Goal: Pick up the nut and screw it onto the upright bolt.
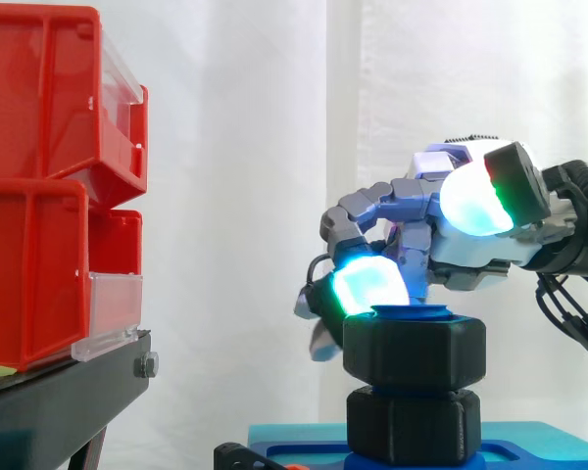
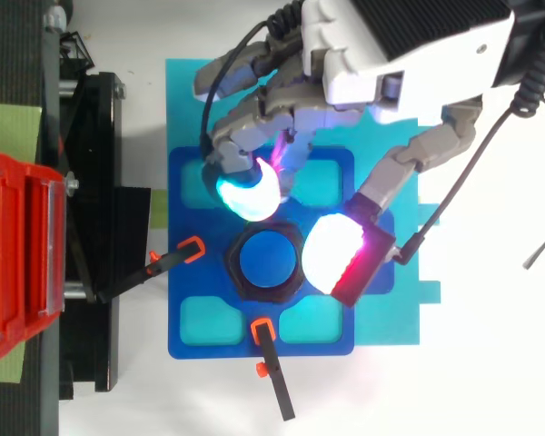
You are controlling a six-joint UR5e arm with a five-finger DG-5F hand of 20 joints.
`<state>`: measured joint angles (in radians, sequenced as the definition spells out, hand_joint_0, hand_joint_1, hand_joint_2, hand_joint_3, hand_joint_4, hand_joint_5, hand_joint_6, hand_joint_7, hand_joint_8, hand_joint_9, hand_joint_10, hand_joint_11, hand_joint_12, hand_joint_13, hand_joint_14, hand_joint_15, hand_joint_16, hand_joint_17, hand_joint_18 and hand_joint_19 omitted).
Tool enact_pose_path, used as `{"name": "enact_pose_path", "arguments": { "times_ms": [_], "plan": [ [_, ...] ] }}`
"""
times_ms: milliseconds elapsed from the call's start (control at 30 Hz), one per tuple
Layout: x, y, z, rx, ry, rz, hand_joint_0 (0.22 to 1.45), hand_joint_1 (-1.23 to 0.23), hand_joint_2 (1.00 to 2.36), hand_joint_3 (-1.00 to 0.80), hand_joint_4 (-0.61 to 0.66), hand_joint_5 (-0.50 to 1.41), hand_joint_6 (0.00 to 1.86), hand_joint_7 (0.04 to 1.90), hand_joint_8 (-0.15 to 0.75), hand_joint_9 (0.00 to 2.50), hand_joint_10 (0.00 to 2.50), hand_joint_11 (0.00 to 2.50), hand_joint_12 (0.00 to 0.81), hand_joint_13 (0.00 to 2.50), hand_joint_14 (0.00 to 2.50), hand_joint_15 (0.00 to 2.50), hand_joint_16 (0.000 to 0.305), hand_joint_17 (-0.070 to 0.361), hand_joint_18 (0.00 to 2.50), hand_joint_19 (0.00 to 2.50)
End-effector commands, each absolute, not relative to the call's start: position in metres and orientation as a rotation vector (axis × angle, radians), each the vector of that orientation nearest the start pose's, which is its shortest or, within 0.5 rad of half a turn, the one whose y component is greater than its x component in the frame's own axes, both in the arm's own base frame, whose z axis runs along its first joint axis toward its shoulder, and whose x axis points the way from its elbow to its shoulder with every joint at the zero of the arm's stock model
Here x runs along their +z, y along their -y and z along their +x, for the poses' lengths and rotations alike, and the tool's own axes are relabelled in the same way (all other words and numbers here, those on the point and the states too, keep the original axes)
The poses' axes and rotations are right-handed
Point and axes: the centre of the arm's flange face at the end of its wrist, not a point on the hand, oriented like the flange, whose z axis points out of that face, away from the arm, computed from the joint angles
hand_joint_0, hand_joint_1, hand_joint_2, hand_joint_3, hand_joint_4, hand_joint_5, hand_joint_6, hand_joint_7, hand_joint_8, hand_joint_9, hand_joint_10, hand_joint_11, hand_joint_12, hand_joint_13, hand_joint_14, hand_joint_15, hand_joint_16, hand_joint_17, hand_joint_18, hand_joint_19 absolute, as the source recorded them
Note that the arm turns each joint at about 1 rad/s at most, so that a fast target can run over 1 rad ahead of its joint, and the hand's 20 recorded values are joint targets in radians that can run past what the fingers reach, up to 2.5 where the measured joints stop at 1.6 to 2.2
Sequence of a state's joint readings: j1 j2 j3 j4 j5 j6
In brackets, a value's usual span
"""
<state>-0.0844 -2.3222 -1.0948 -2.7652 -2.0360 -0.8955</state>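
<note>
Cyan-green light glows from one pad (image 1: 372, 286) of the hand (image 1: 470, 250), which reaches in from the right with its fingers loosely bent and spread apart, closed on nothing. That pad sits at the upper left edge of the black nut (image 1: 415, 348), while a second, white-green pad (image 1: 478, 204) stands clearly higher than the nut's top. From above, the two pads are at adjacent sides of the nut. The nut sits on the upright bolt (image 2: 268, 261), whose blue end shows through its middle, and a second black hexagonal piece (image 1: 412, 423) lies directly beneath it. The bolt rises from a dark blue fixture plate (image 2: 183, 227) resting on a teal sheet (image 2: 186, 91), with two orange-tipped clamps (image 2: 191, 249) at its edges. Red bins (image 1: 39, 176) on a black stand (image 1: 59, 401) are well apart to the left.
</note>
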Motion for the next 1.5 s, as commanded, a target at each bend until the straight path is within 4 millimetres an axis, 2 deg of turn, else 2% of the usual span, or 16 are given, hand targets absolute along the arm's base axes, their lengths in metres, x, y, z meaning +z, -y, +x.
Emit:
{"name": "enact_pose_path", "arguments": {
  "times_ms": [0,67,133,233,300,367,500,600,733,833,933,1033,1300,1467],
  "plan": [
    [0.276,0.163,0.753,0.812,-1.522,0.188,0.55,-0.43,1.0,-0.5,0.09,0.0,0.71,1.28,0.275,1.45,0.01,0.18,0.196,0.97,0.0,0.03,0.007,0.017,0.52,0.0],
    [0.275,0.169,0.751,0.812,-1.527,0.187,0.55,-0.43,1.0,-0.5,0.07,0.0,0.73,1.23,0.26,1.53,0.01,0.18,0.184,1.05,0.0,0.06,0.005,0.011,0.61,0.0],
    [0.277,0.172,0.75,0.815,-1.527,0.182,0.56,-0.45,1.0,-0.5,0.06,0.03,0.72,1.24,0.225,1.73,0.01,0.23,0.158,1.22,0.0,0.1,0.002,0.005,0.77,0.04],
    [0.276,0.175,0.749,0.819,-1.526,0.177,0.56,-0.47,1.0,-0.5,0.06,0.04,0.71,1.26,0.193,1.84,0.01,0.29,0.146,1.3,0.0,0.12,0.001,0.002,0.87,0.1],
    [0.284,0.178,0.75,0.823,-1.517,0.169,0.56,-0.47,1.0,-0.5,0.06,0.05,0.7,1.27,0.194,1.85,0.01,0.3,0.15,1.31,0.0,0.12,0.0,0.001,0.89,0.11],
    [0.291,0.179,0.752,0.821,-1.504,0.162,0.56,-0.47,1.0,-0.5,0.05,0.05,0.69,1.28,0.199,1.84,0.01,0.3,0.15,1.29,0.0,0.11,0.001,0.002,0.87,0.09],
    [0.307,0.18,0.757,0.823,-1.49,0.147,0.54,-0.44,1.0,-0.5,0.14,0.05,0.5,1.58,0.264,1.68,0.01,0.28,0.188,1.1,0.0,0.04,0.006,0.013,0.68,0.01],
    [0.315,0.181,0.758,0.823,-1.493,0.146,0.54,-0.44,1.0,-0.5,0.16,0.03,0.5,1.56,0.26,1.55,0.01,0.24,0.196,0.92,0.0,0.0,0.007,0.016,0.52,0.0],
    [0.337,0.174,0.764,0.826,-1.486,0.136,0.52,-0.43,1.0,-0.5,0.19,-0.02,0.5,1.4,0.253,1.39,0.01,0.2,0.214,0.79,0.0,0.0,0.01,0.022,0.38,0.0],
    [0.342,0.169,0.766,0.826,-1.489,0.138,0.51,-0.43,1.0,-0.5,0.24,-0.06,0.5,1.08,0.237,1.25,0.0,0.09,0.227,0.67,0.0,0.0,0.013,0.03,0.26,0.0],
    [0.339,0.166,0.767,0.816,-1.488,0.148,0.5,-0.42,1.0,-0.5,0.23,-0.1,0.5,0.86,0.224,1.05,0.0,0.0,0.237,0.53,0.0,0.0,0.017,0.037,0.12,0.0],
    [0.32,0.158,0.767,0.808,-1.505,0.17,0.48,-0.4,1.0,-0.5,0.18,-0.15,0.5,0.69,0.212,0.77,0.0,0.0,0.256,0.36,0.0,0.0,0.022,0.049,0.0,0.0],
    [0.28,0.144,0.766,0.828,-1.446,0.169,0.47,-0.32,1.0,-0.5,0.14,-0.19,0.5,0.59,0.206,0.49,0.0,0.0,0.282,0.17,0.0,0.0,0.029,0.065,0.0,0.0],
    [0.267,0.138,0.763,0.835,-1.449,0.164,0.47,-0.31,1.0,-0.5,0.14,-0.19,0.5,0.58,0.198,0.42,0.0,0.0,0.288,0.12,0.0,0.0,0.031,0.07,0.0,0.0]
  ]
}}
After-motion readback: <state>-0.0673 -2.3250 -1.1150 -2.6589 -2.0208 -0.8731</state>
